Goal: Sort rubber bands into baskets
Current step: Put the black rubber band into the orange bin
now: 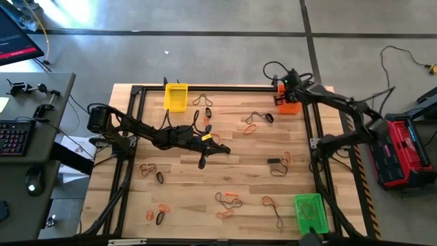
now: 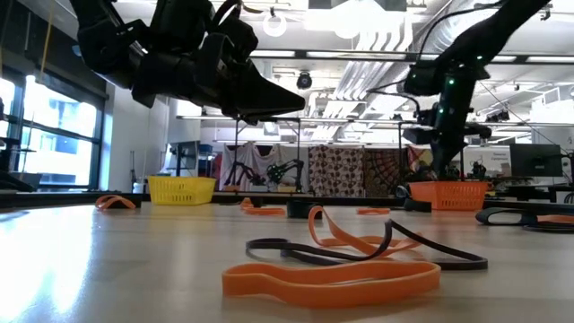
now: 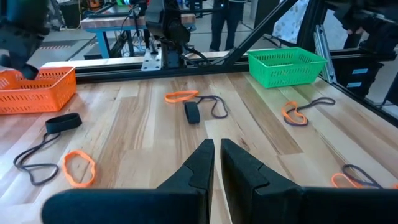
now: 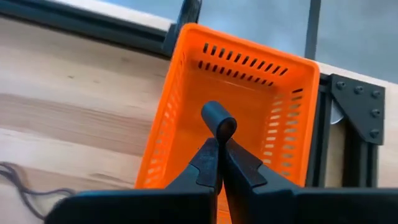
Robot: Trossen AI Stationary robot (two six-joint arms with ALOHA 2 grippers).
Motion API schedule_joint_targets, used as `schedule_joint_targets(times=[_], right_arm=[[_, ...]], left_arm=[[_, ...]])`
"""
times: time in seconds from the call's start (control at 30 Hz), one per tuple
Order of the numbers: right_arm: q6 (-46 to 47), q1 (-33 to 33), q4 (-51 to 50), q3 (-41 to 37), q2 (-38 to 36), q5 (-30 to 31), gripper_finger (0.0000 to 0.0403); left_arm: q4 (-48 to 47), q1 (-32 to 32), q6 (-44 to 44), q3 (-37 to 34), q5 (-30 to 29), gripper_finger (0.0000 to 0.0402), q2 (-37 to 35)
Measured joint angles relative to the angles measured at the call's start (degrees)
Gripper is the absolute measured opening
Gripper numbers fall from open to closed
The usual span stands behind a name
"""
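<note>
My right gripper [image 4: 217, 149] hangs over the orange basket [image 4: 249, 99] at the table's far right corner, shut on a black rubber band [image 4: 219, 123]. My left gripper [image 3: 217, 149] hovers over the table's middle [image 1: 222, 150], shut, with nothing between its fingers. Several orange, black and tan rubber bands lie flat on the wood, such as an orange one [image 3: 79, 168] and a black one [image 3: 62, 122]. The yellow basket [image 1: 175, 96] stands at the far left and the green basket [image 1: 308, 213] at the near right. My right gripper pinches the black rubber band between its two fingertips. A short folded loop of the band [image 4: 219, 123] sticks out past the tips. The fingers slant down from above over the orange basket's opening. The band is lifted clear; the rest of it is hidden between the fingers.
A dark metal frame [image 1: 136, 92] runs along the table's edges. A red and black case [image 1: 403, 150] stands off the table to the right, and a desk with a keyboard [image 1: 15, 137] to the left. In the low view, orange and black bands [image 2: 341, 260] lie close to the camera.
</note>
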Motion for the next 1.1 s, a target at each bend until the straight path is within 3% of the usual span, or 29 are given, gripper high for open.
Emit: schedule_joint_targets(times=[0.3, 0.57, 0.9, 1.1], right_arm=[[-4.0, -3.1, -10.1, 12.7, 13.2, -2.0, 0.0], [-4.9, -5.5, -11.2, 14.3, 21.0, -5.5, 0.0], [-5.9, -6.0, -11.3, 14.3, 23.1, -6.7, 0.0004], [-6.5, -5.9, -13.1, 14.3, 23.1, -6.8, 0.0056]], left_arm=[[0.0, 0.0, 0.2, 0.0, 0.0, 0.0019, 0.0], [0.0, 0.0, 0.2, 0.0, 0.0, 0.0019, 0.0], [0.0, 0.0, 0.4, 0.0, 0.0, 0.0019, 0.0], [0.0, -0.1, -0.2, 0.0, 0.0, 0.0019, 0.0]])
